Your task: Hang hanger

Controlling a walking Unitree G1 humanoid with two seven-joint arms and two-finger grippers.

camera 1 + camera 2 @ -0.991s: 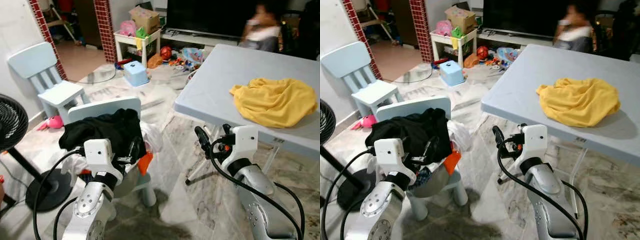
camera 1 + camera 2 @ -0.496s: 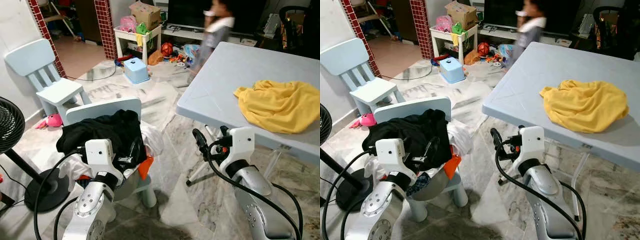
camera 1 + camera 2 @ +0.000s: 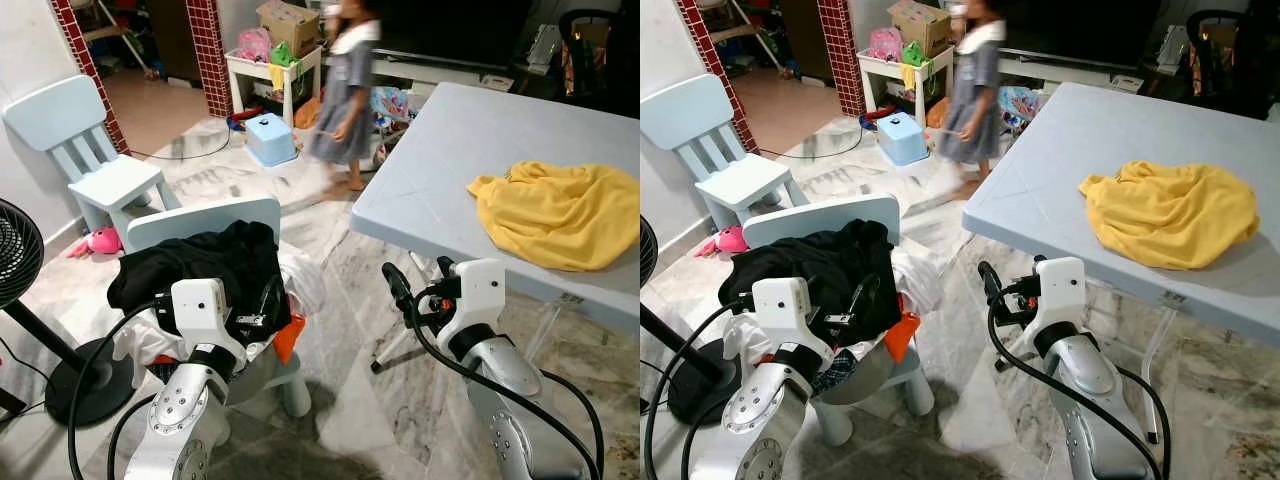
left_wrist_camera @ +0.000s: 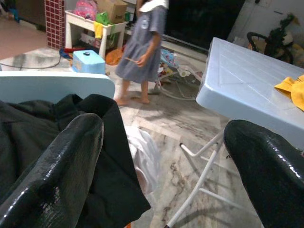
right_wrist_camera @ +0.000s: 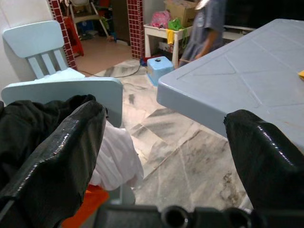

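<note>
A heap of clothes topped by a black garment lies on a small light-blue chair right in front of me. My left gripper is held low at the heap's right side, open, with nothing between its fingers. My right gripper hovers open and empty in front of the near edge of the pale blue table. A crumpled yellow garment rests on that table.
A person walks across the floor behind the chair. A black standing fan is at my left, with a second blue chair behind it. A blue box and toys litter the far floor. The marble floor between chair and table is open.
The person has walked from behind the table leftward to the middle of the room. The view has shifted slightly; both arms hold nearly the same pose.
</note>
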